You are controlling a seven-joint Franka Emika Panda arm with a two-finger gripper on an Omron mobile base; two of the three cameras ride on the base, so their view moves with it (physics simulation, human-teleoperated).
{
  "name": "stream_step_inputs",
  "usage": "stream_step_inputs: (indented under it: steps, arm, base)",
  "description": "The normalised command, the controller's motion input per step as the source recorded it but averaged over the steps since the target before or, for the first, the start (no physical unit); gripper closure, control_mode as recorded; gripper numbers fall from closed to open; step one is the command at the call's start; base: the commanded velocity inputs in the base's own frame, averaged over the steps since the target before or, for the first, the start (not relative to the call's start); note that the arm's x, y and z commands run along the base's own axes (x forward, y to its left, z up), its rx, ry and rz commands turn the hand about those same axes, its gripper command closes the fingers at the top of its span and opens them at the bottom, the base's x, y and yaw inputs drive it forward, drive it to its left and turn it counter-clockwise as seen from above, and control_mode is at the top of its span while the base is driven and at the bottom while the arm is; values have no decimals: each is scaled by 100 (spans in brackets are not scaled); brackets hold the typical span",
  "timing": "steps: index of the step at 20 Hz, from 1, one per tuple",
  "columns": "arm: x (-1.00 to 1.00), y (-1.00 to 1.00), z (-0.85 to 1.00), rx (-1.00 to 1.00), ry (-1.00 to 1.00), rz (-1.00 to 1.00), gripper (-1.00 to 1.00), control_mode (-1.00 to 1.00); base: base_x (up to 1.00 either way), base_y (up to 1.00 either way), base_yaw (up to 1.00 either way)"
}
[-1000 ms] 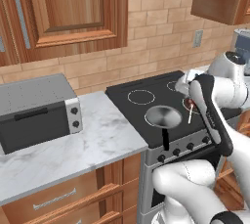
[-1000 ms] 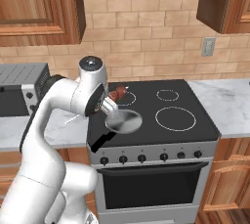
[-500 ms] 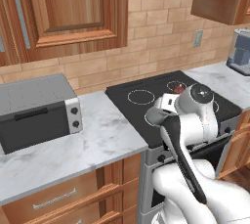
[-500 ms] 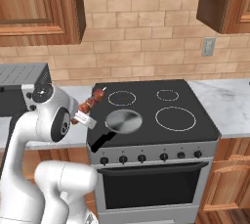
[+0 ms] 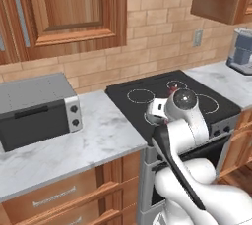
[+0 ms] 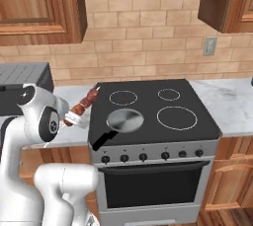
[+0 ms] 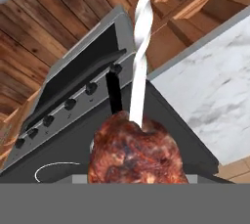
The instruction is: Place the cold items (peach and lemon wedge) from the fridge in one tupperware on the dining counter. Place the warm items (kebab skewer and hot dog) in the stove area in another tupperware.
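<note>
Since half a second ago, your arm has swung further toward the left edge of the right base view, carrying the kebab skewer [image 6: 83, 105] off the stove [image 6: 153, 121] and out over the seam where the cooktop meets the marble counter [image 6: 64, 136]. You see the skewer now at centre left of that frame, tilted, its meat end pointing up toward the back left burner. The gripper [image 6: 73, 118] sits just below it, closed partway around the skewer's lower end; the fingers themselves are hard to make out. In the hand view the browned meat [image 7: 136, 152] fills the bottom centre, with the twisted white stick rising to the top edge. A frying pan [image 6: 124, 120] rests on the front left burner, apart from the skewer. At middle left of the left base view stands a toaster oven [image 5: 37, 108] on the counter.
</note>
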Motion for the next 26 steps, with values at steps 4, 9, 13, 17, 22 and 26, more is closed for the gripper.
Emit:
stream_step_inputs:
  steps: [4,9,13,17,22,26]
  arm:
    - [0,0,0,0,0,0,100,100]
    - [0,0,0,0,0,0,100,100]
    - [0,0,0,0,0,0,100,100]
    - [0,0,0,0,0,0,100,100]
    - [0,0,0,0,0,0,100,100]
    - [0,0,0,0,0,0,100,100]
  base:
    - [-100,-35,-12]
    - [-100,-27,-22]
    - [-100,-10,-33]
    - [-100,3,-37]
    - [-100,16,-41]
    - [-100,56,-34]
